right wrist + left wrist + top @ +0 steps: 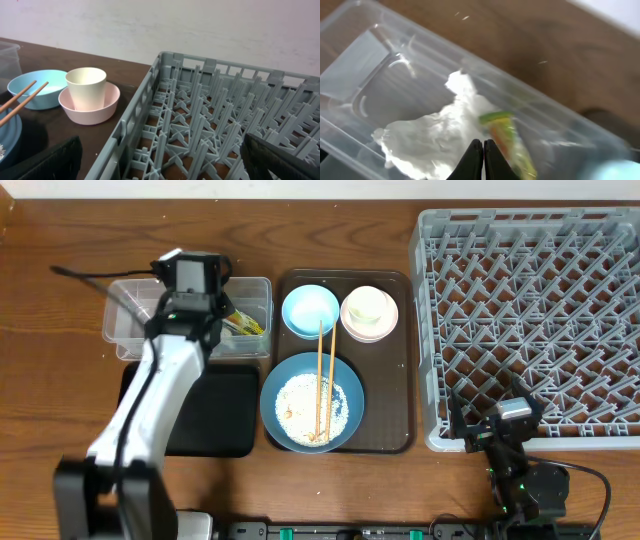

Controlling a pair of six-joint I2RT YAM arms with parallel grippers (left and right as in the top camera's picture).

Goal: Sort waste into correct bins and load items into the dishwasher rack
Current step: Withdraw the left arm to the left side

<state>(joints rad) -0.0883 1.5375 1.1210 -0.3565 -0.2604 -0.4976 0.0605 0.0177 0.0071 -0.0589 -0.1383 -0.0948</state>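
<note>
Nearest you, the right gripper (495, 428) is raised at the front edge of the dishwasher rack (530, 310), jaws spread wide and holding nothing. Left of it, on the brown serving tray (400, 410), the dark blue bowl (285, 425) carries the rice scraps (300, 400). The chopsticks (321, 380) lie across it, long axis running front to back, far ends up by the light blue bowl (305, 305). The white cup (369, 305) stands inside the pink bowl (352, 330) beside that.

Farther back, your left gripper (483, 150) hangs over the clear tub (125, 330), fingertips pressed together. The napkin (430, 140) and wrapper (507, 135) lie in the tub beneath it (whether the tips pinch the napkin's edge is hard to tell).

The chopsticks lie to the left gripper's right and toward you, nearer to it than to the right gripper, so I'd judge them the left arm's pick, jaws set across their length.
</note>
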